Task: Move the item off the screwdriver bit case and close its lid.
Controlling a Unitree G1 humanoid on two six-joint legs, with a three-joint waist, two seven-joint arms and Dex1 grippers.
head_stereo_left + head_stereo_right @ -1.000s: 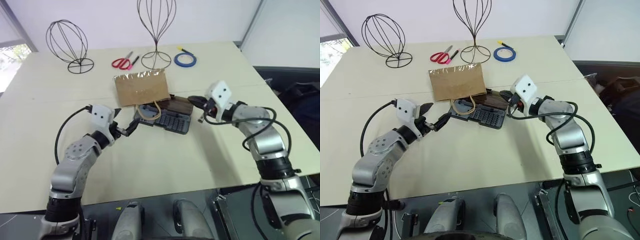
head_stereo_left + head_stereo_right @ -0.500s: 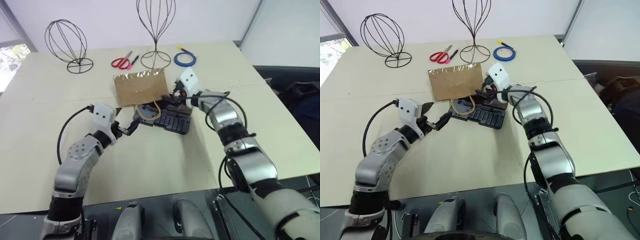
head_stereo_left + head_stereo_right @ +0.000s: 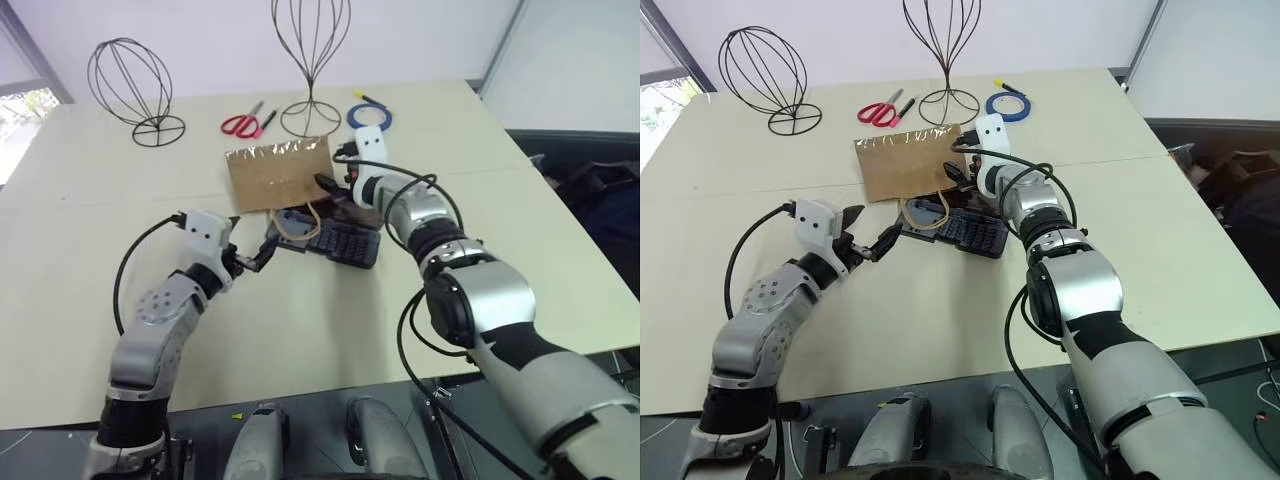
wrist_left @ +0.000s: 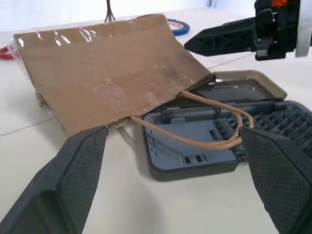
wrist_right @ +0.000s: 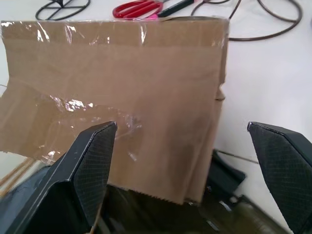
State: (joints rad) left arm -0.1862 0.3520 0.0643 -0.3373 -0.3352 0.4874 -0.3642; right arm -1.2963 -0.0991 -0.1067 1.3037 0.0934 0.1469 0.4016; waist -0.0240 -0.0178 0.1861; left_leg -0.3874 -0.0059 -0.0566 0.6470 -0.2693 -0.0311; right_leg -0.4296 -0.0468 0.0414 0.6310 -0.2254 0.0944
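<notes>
The paper bag (image 3: 281, 176) lies on the desk (image 3: 120, 200), its lower edge and handles over the open bit case (image 3: 335, 236); both the left gripper (image 3: 262, 253) and right gripper (image 3: 328, 186) are released

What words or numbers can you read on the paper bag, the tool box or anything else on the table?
None can be read.
The paper bag is plain brown, with no print.
The bit case has moulded marks, too small to read.
The scissors and blue tape roll show no lettering.
</notes>
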